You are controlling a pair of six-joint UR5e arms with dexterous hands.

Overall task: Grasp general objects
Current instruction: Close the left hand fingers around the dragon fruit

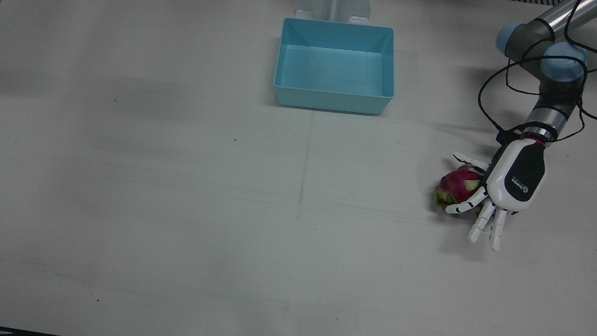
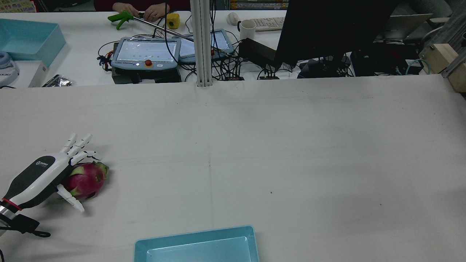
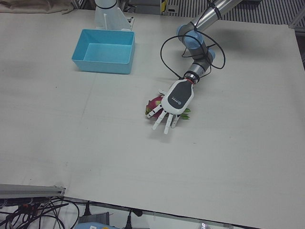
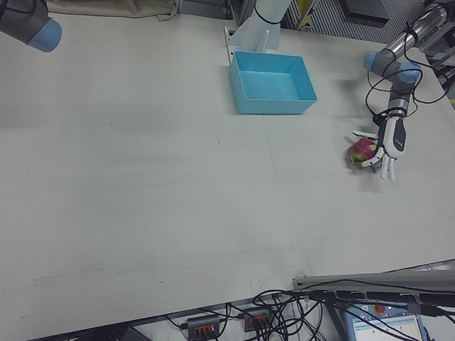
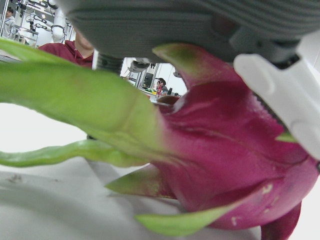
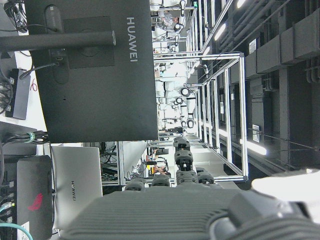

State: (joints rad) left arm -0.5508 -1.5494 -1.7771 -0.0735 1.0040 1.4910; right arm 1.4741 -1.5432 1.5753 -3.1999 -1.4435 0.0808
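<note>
Left hand (image 1: pixel 513 179): low over the counter (image 1: pixel 186 210), palm down, spread over one side of the dragon fruit (image 1: pixel 456 185); fingers (image 1: pixel 482 217) mostly straight, one white finger curved against the fruit's far end, the thumb on its other end. Whether it has a firm hold cannot be told.
Dragon fruit: lies on the counter near the left-arm edge, partly under the palm; in the left hand view its pink skin and green scales fill the picture.
Bin (image 1: pixel 334 65): light blue, by the pedestals at mid-counter, well apart from the fruit.
Right hand (image 6: pixel 190 210): raised, facing a monitor (image 6: pixel 95 70); wide open.
</note>
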